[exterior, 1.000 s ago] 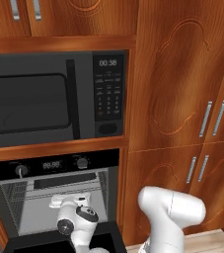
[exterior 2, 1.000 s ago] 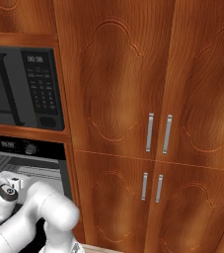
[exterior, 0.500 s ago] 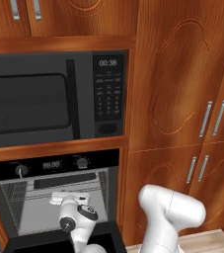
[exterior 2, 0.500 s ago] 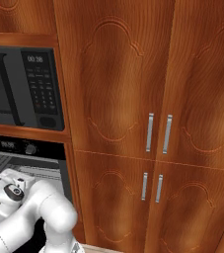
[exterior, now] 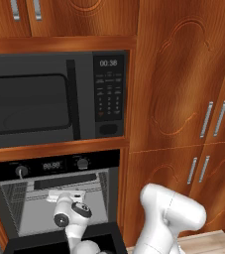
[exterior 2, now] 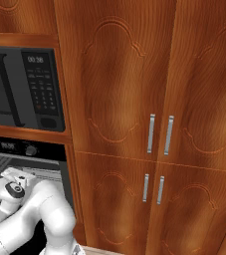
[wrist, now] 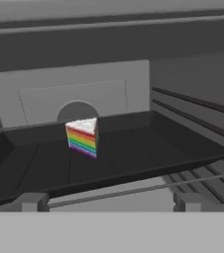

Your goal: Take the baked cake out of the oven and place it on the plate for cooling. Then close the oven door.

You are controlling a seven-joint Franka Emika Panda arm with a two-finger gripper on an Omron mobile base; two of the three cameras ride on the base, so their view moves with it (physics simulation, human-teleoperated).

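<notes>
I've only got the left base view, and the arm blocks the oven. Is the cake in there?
Observer: Yes. The hand view shows a rainbow-layered cake slice standing on a dark tray.
Operator: What's the tray sitting on?
Observer: A wire rack. Its front bar runs just below the tray's near edge.
Operator: Is the gripper on anything?
Observer: No. The gripper is open and short of the tray, with the cake slice ahead, slightly left of centre.
</notes>
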